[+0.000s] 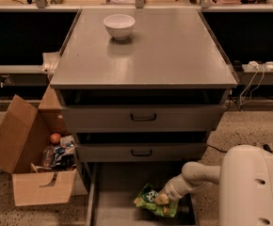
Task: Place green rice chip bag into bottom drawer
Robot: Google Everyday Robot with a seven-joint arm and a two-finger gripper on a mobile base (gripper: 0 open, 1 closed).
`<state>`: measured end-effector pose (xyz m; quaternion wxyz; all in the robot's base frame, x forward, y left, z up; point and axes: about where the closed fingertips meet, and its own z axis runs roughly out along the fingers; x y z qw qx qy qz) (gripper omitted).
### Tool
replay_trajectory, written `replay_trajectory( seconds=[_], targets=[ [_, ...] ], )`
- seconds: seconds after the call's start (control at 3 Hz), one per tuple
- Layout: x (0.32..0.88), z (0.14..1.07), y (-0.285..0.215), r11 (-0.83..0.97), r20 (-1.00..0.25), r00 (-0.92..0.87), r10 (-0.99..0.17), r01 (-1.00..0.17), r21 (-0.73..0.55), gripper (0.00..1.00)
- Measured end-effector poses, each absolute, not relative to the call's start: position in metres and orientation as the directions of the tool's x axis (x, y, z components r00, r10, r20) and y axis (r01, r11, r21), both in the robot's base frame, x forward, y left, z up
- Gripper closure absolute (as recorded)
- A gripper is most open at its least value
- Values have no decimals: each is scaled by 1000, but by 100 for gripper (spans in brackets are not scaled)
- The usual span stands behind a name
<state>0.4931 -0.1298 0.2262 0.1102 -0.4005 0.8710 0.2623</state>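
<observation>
Below the worktop's front edge, the bottom drawer stands pulled out, letting the gripper reach in against the green rice chip bag lying inside; its grip cannot be told.

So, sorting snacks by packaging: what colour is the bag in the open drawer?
Bright green bag, camera view; tool at its right edge.

Speckled floor, grey metal cabinet, open cardboard box.
</observation>
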Motion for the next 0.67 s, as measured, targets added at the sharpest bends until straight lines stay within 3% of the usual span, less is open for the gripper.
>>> replay_trajectory(
  seconds=[0.33,0.67],
  targets=[
    [494,226,-130,537,-406,-652,-640,-758,370,6],
    [495,229,-129,525,-440,-644,-626,-765,372,0]
  ],
)
